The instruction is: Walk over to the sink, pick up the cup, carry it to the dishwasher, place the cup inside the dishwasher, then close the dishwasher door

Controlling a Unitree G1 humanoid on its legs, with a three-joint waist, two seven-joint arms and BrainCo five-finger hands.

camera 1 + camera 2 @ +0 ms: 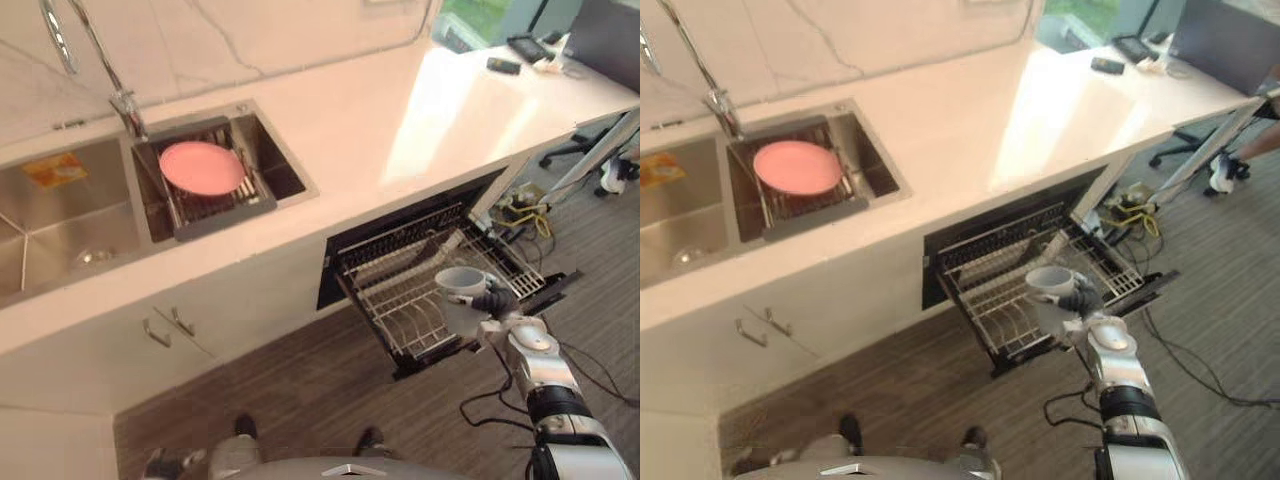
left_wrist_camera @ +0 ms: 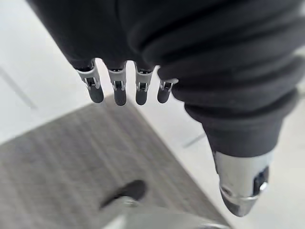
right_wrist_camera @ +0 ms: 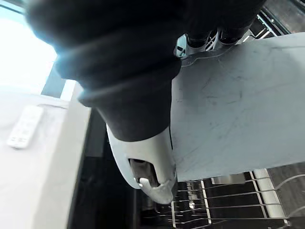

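Pale grey cup (image 1: 460,283), upright, above pulled-out rack (image 1: 398,292) of open dishwasher (image 1: 337,262)

The pale counter (image 1: 380,130) ran across before me, a steel sink (image 1: 290,170) sunk into it. A pink plate (image 1: 200,167) lay on the drain rack (image 1: 225,215) in its right basin, something yellow (image 1: 55,172) in the left. Dark flat devices (image 1: 503,66) lay at the counter's far end. Below, the dishwasher's wire rack (image 1: 400,300) stood pulled out above the grey floor (image 1: 300,390).

Head eyes look down, sharing the dishwasher rack (image 1: 400,290); wrist cameras sit close.
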